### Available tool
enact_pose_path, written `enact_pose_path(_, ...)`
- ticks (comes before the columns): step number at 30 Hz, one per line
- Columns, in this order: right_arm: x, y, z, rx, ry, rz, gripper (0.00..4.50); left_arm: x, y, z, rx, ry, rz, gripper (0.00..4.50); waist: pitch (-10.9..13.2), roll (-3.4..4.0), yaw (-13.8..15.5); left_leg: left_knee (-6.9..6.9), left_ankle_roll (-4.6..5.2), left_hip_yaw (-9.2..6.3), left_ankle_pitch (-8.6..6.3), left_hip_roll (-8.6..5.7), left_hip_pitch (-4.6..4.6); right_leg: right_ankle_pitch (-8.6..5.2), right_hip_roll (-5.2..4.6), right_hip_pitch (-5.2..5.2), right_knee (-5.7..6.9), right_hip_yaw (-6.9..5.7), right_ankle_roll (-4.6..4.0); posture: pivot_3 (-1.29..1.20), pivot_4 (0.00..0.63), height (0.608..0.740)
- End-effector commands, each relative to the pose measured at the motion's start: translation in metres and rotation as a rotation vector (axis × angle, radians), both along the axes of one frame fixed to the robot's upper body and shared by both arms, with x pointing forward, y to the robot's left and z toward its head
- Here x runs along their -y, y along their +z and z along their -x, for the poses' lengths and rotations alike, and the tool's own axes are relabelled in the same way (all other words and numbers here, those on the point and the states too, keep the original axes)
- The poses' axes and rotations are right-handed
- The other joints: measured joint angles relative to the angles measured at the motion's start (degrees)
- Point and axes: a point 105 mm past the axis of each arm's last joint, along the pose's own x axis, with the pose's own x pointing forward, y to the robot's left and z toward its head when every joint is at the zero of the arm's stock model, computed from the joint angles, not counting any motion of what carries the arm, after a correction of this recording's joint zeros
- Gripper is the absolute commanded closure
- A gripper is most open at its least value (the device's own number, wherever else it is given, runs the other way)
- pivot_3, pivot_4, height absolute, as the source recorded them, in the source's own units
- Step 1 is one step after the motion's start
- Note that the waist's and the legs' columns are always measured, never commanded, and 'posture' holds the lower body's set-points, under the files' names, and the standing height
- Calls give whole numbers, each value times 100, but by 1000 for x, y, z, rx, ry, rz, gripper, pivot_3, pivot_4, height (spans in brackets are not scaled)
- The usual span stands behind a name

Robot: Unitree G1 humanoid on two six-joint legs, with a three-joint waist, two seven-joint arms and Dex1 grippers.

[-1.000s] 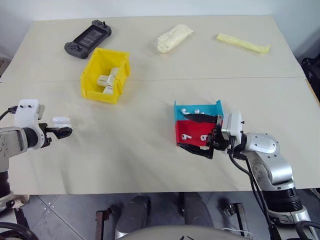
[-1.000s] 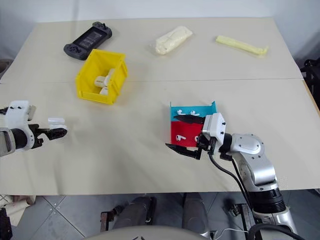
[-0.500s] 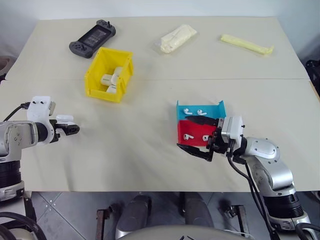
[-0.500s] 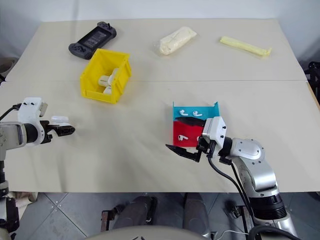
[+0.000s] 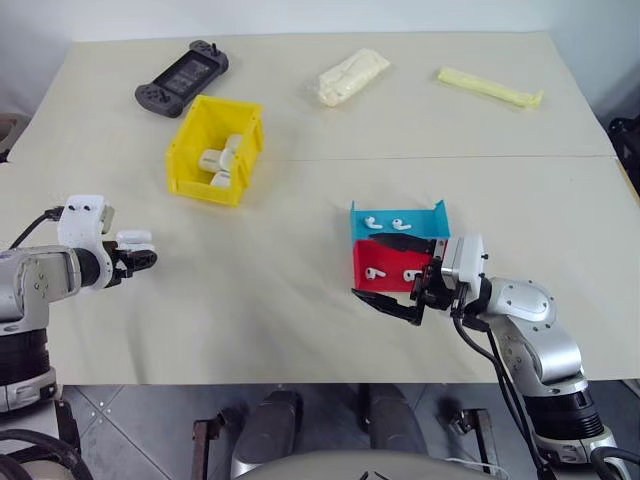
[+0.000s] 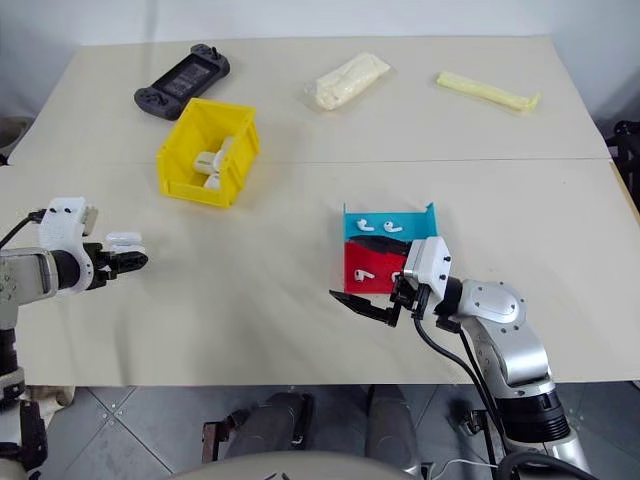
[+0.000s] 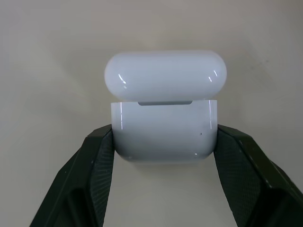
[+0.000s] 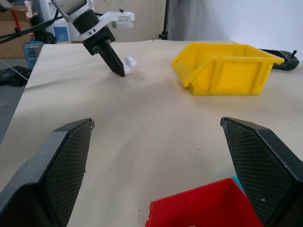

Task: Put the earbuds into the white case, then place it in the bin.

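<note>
**My left claw has the case, but the buds are far away**

My left claw (image 7: 163, 156) is squeezed tight on the white case (image 7: 164, 120), one finger on each side of its lower half. The lid is flipped up and open. The case is smooth and shiny, so it could slip out if I swing fast or tip it. If it tips, the lid may flop shut before any bud goes in.

My right claw (image 5: 408, 278) is spread wide and holds nothing. It sits right at the near right side of the red tray (image 5: 385, 264), with one finger lying over the line between that tray and the cyan tray (image 5: 398, 220). If I close it carelessly, I could shove a tray and make the earbuds (image 5: 386, 223) roll.

The earbuds are tiny. I see two in the cyan tray and, I think, two more in the red one, but they are too small to be sure. A bud could pop out of my fingers and skip off the table.

The case is on the left side, well back from the table's (image 5: 300, 300) near edge. The trays are well apart from it, to the right. Between them the table is bare, so I have open room to bring them together.

The bin (image 5: 214, 150) sits farther back on the left, with white things already inside.
</note>
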Motion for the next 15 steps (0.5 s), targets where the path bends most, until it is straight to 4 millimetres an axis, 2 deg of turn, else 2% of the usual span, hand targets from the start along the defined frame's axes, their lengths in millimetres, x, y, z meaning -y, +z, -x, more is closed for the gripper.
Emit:
enact_pose_path(1,7,10,-2,48,-39,-12,0,30,43,11,415,-255,27,1740,1,-2,-15,1,1,3,-1,1,-2,0,0,0,-2,1,0,0,150,740)
enact_pose_path(3,14,9,-4,46,-69,-7,0,61,57,38,653,-510,69,1740,1,-3,-35,1,6,17,-8,7,-6,3,-1,1,-27,2,2,0,150,740)
enact_pose_path(6,21,8,-6,56,-85,19,0,81,48,59,707,-632,158,1740,1,-5,-12,10,12,29,-17,11,-5,5,0,9,-61,0,3,0,150,740)
enact_pose_path(8,25,12,-8,65,-100,23,0,90,46,54,725,-660,152,1740,1,-5,39,14,12,34,-17,15,-1,7,3,11,-59,1,2,0,150,740)
enact_pose_path(9,27,14,-9,72,-110,26,0,100,51,51,772,-696,166,1740,1,-5,82,15,12,36,-17,16,2,10,7,13,-56,2,-1,0,150,740)
enact_pose_path(12,44,15,-7,92,-158,84,0,142,67,42,947,-819,339,1740,0,-5,178,23,17,33,-13,11,2,22,10,22,-60,6,5,0,150,740)
enact_pose_path(15,68,10,0,105,-221,178,0,181,61,42,955,-947,460,1740,-5,-14,189,29,37,45,-24,1,-1,28,6,24,-69,15,14,0,150,740)
